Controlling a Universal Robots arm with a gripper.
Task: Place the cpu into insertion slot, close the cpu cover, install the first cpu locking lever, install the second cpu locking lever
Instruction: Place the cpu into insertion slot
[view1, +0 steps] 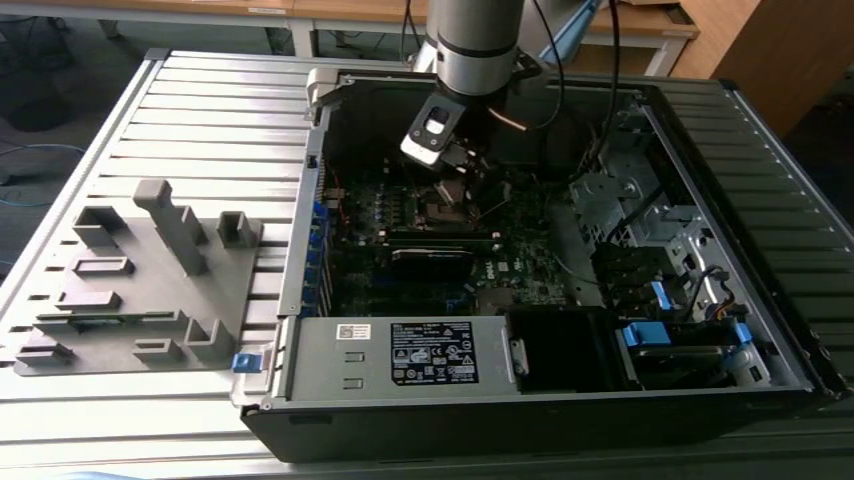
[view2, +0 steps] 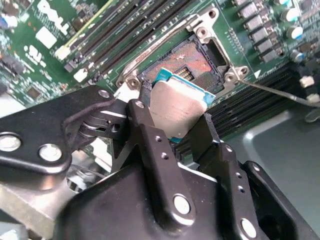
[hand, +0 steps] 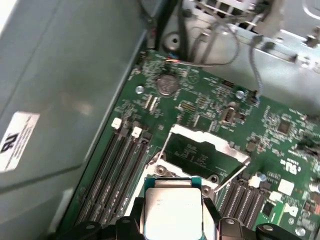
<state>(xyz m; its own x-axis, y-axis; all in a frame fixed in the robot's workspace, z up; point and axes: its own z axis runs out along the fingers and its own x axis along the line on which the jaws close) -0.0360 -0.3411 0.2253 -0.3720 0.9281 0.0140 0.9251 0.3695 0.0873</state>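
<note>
1. Slatted metal table (view1: 200, 110), on which everything is set.
2. Grey fixture block (view1: 147, 290) with upright posts and recesses, laid on the table at the exterior view's left of the case.
3. Open black computer case (view1: 534, 425), laid on its side.
4. Grey power supply (view1: 334, 360) bearing a white label, mounted along the case's near edge.
5. Blue tabs (view1: 643, 333), seen at the near right inside the case.
6. Green circuit board (hand: 280, 130), fixed to the case floor.
7. Long black memory slots (hand: 117, 165), ranged in parallel on the board.
8. Round silver coin cell (hand: 167, 85), seated on the board.
9. Wooden desks (view1: 641, 25), at the far side.
</note>
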